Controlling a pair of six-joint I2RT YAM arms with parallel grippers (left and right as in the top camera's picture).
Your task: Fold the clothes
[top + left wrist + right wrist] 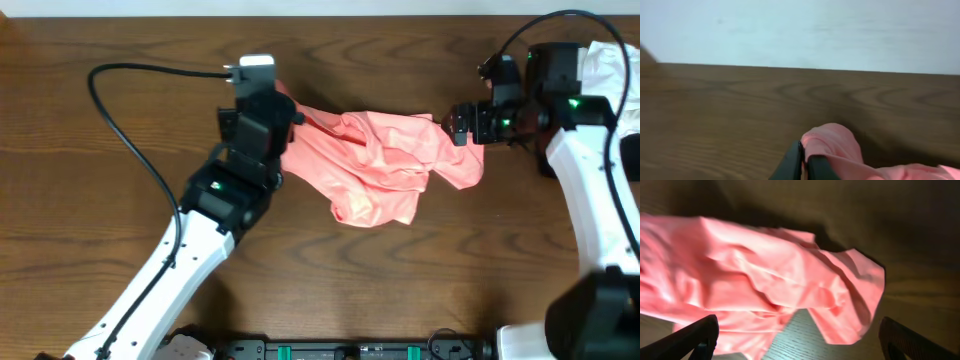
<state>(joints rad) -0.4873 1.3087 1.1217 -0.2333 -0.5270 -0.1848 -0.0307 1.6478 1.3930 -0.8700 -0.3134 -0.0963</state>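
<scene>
Left hand [292,118] clamped on left edge of pink shirt [385,160]; right hand [462,126] spread wide, empty, at shirt's right end. Shirt bunched at middle of tabletop [100,220]. Likely step: spreading flat before folding. Next: right hand needs hem grip, outward pull.

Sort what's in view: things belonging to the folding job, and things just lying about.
Job: pink shirt; left gripper, shut on one end; right gripper, open at the other end.
Lying about: white garment at the far right edge.
</scene>
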